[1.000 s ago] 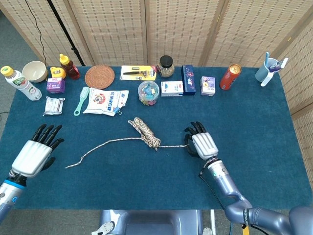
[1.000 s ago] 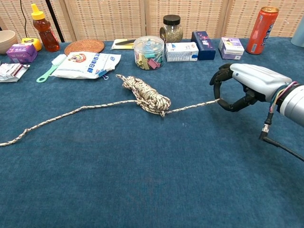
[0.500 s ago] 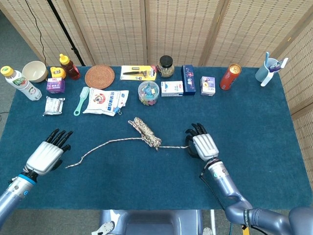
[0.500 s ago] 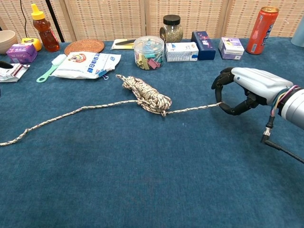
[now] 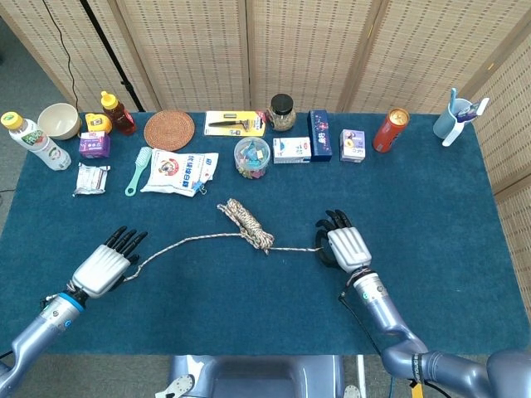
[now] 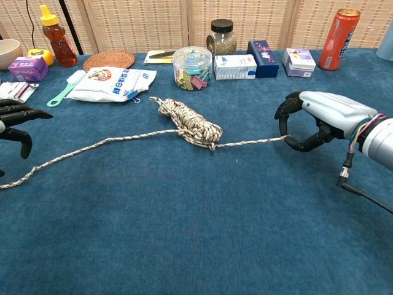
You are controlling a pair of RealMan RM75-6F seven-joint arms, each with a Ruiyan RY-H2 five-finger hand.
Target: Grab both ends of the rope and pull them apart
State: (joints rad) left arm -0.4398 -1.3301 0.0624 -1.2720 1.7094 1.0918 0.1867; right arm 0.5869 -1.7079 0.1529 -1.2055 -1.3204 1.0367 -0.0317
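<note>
Fingers (image 6: pixel 286 112) of the right hand (image 5: pixel 347 246) curled around one end of the rope (image 6: pixel 190 126). Fingers (image 6: pixel 24 114) of the left hand (image 5: pixel 101 268) spread wide, empty, over the other end near the table's (image 5: pixel 465 249) front left. Coiled middle lying mid-table.

The rope (image 5: pixel 242 222) lies across the middle of the worktop (image 5: pixel 448 199), its coiled bundle near the centre and a loose tail running left toward the left hand (image 5: pixel 103 267). The right hand (image 5: pixel 342 243) sits at the rope's right end — seemingly pinching it. Behind the coil stands a tub (image 5: pixel 251 157); a packet (image 5: pixel 179 172) lies to its left.
</note>
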